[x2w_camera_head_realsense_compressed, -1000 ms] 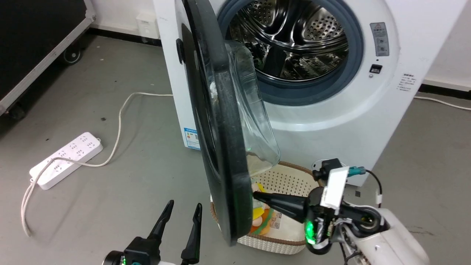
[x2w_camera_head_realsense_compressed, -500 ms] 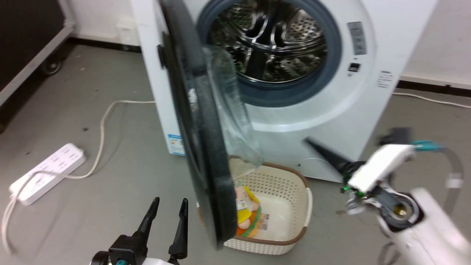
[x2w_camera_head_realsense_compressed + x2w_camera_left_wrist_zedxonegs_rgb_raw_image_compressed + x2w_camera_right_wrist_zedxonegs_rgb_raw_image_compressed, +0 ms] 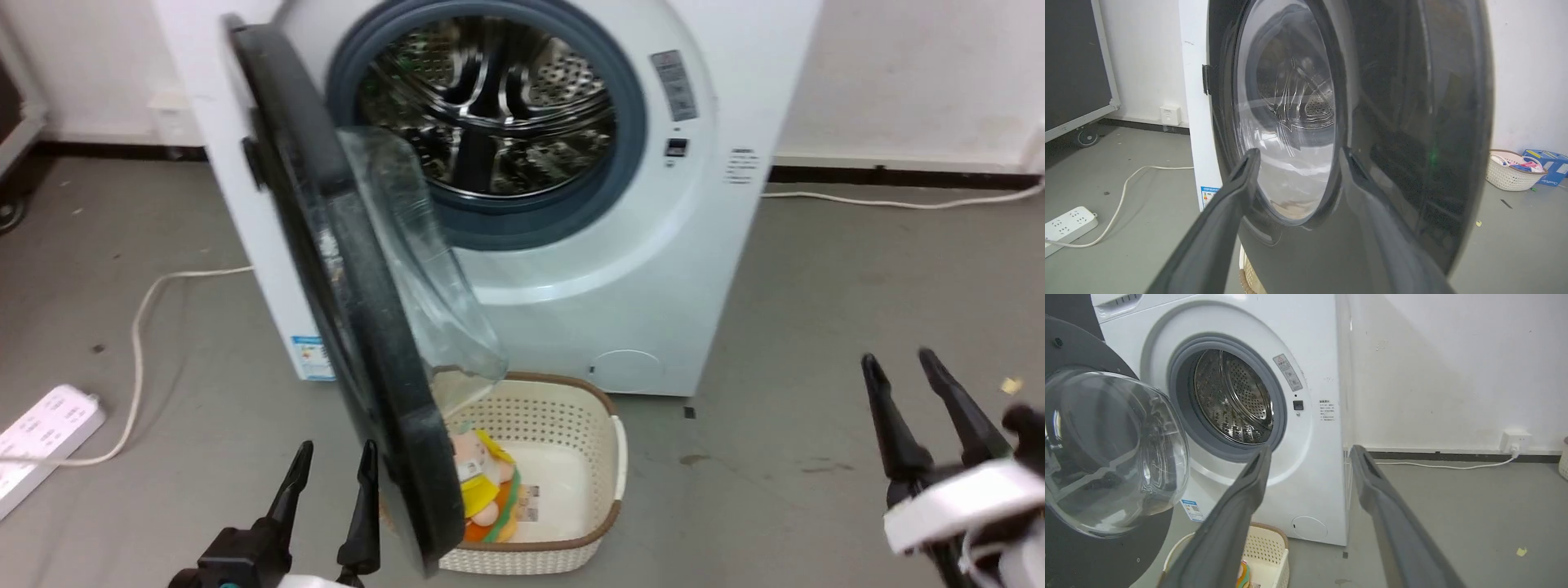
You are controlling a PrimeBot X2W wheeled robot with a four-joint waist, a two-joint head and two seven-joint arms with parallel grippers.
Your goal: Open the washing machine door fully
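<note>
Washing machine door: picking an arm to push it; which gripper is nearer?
Left. The left gripper is beside the washing machine door; the right gripper stands far off on its glass side.

We're seeing the washing machine door [image 3: 380, 359] as glossy black around a clear, smooth glass bowl [image 3: 1114, 453]. The drum [image 3: 490, 98] is shiny perforated steel, and the ring [image 3: 629, 139] round it is matt grey, probably rubber. The basket [image 3: 539, 408] is matt perforated plastic; the floor [image 3: 816, 310] is dull grey.

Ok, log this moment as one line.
washing machine door: open wide, ungripped | left claw: open, facing door's outer face | right claw: open, away from door | basket: below door
</note>
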